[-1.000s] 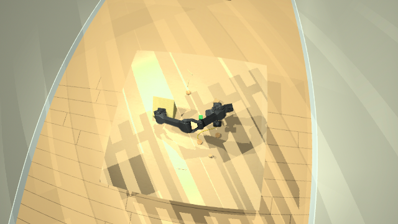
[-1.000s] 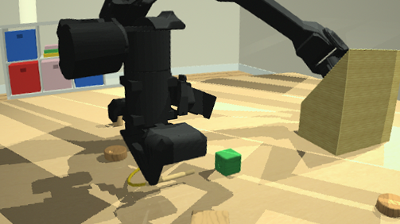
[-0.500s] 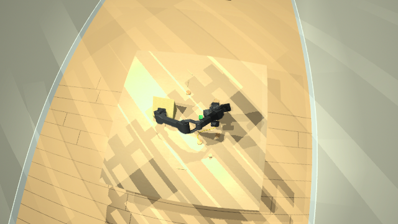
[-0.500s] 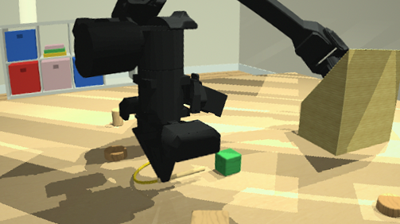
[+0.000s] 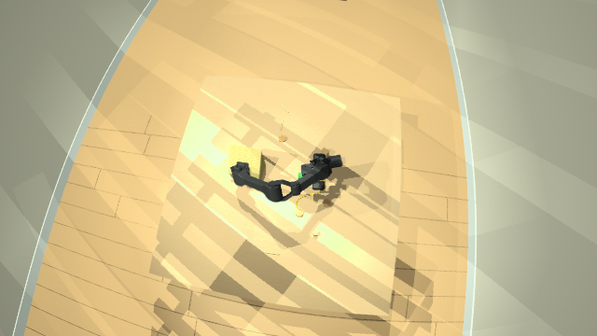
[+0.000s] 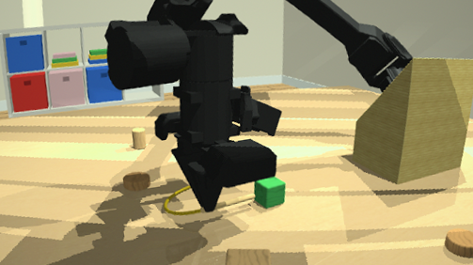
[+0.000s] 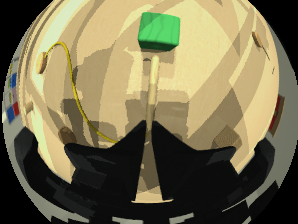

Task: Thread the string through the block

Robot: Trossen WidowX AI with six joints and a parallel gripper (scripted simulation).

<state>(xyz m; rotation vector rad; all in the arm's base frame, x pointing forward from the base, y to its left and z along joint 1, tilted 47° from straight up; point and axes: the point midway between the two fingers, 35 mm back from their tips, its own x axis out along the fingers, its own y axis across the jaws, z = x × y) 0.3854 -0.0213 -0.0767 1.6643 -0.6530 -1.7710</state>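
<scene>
Exterior view: blue bin fills a shelf compartment; fingers pinch the stick.

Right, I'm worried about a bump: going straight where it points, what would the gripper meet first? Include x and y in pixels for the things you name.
The gripper (image 6: 211, 209) (image 7: 148, 124) points down, so likely the tabletop (image 6: 317, 220); the remaining gap is unclear.
</scene>
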